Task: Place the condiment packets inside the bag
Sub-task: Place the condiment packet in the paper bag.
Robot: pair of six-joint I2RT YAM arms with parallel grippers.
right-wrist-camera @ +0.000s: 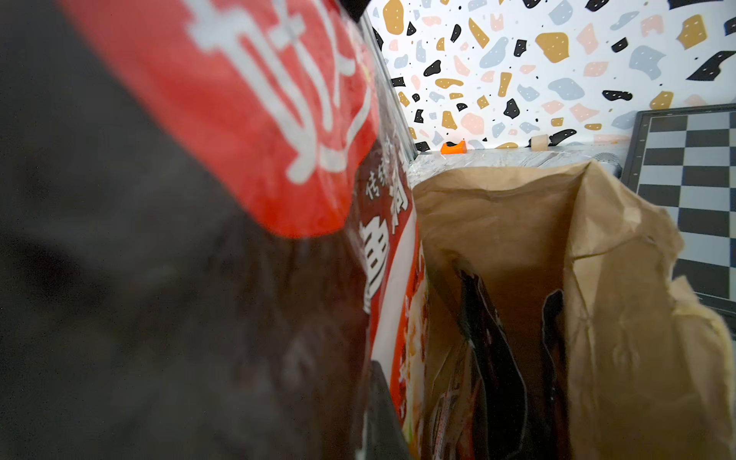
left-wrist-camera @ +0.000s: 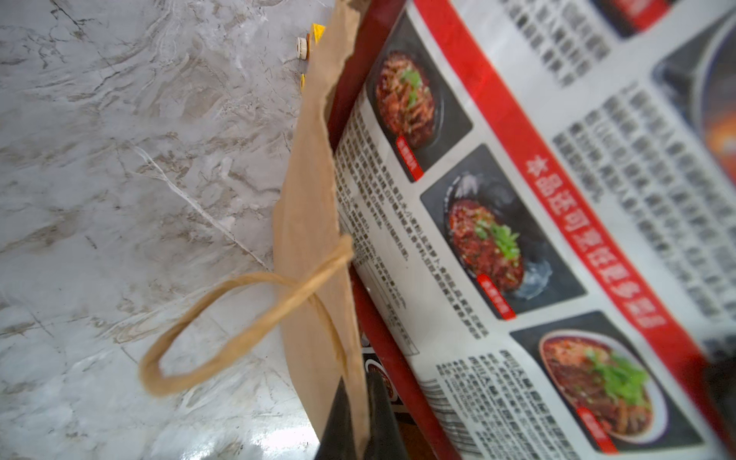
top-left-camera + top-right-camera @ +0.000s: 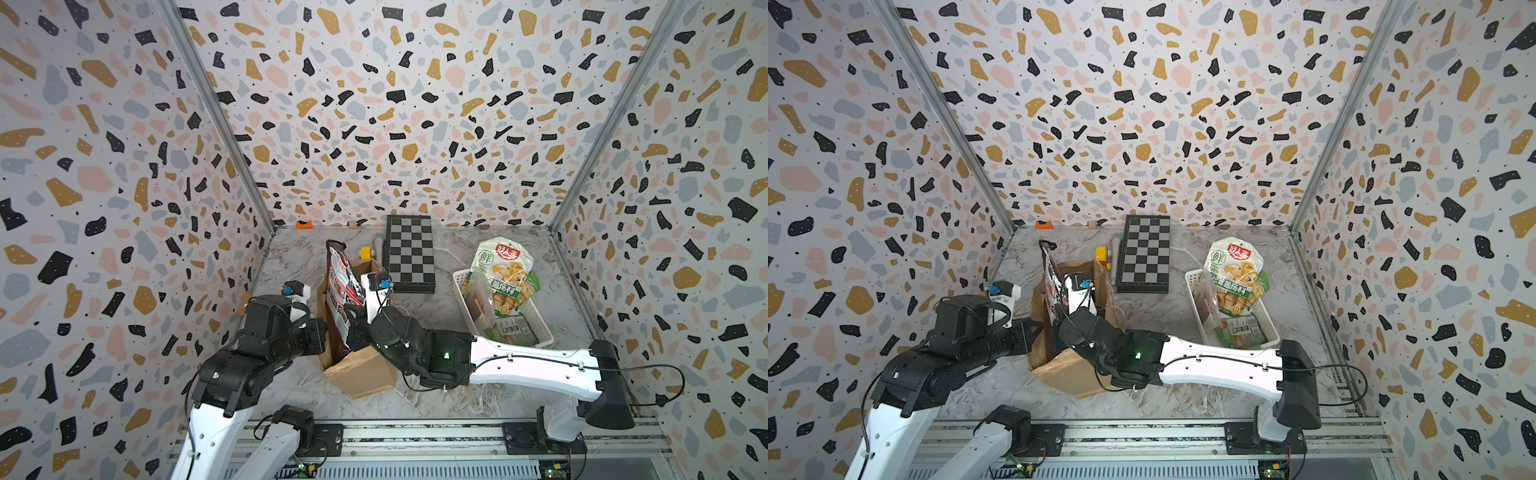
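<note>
- We count one bag, brown paper. It stands open on the tabletop between the two arms, with creased sides.
- One red/black packet stands upright. Its lower end is inside the bag against the left wall, and its top sticks well above the rim in both top views.
- The right end effector is closed on the lower part of the red/black packet. In the right wrist view that packet fills most of the frame, right up against the camera.
- The left end effector is pinched tight on the edge of the bag's left wall, with the paper between its two fingers.
- One twisted paper handle loops outside that wall in the left wrist view.
- Inside the bag we see at least two dark packet edges standing on end. We cannot tell the exact count.
- One white basket sits to the right of the bag, well apart from it.
- There are three packets in the basket:
  - one green/cream packet, tall and upright
  - one pale packet leaning in front of it
  - one green-label packet lying flat
- One chessboard lies behind the bag.
- One yellow block is just beside the chessboard.
- One orange piece sits at the back wall.
- Totals: two arms, two end effectors, both closed, one on the bag and one on a packet.
</note>
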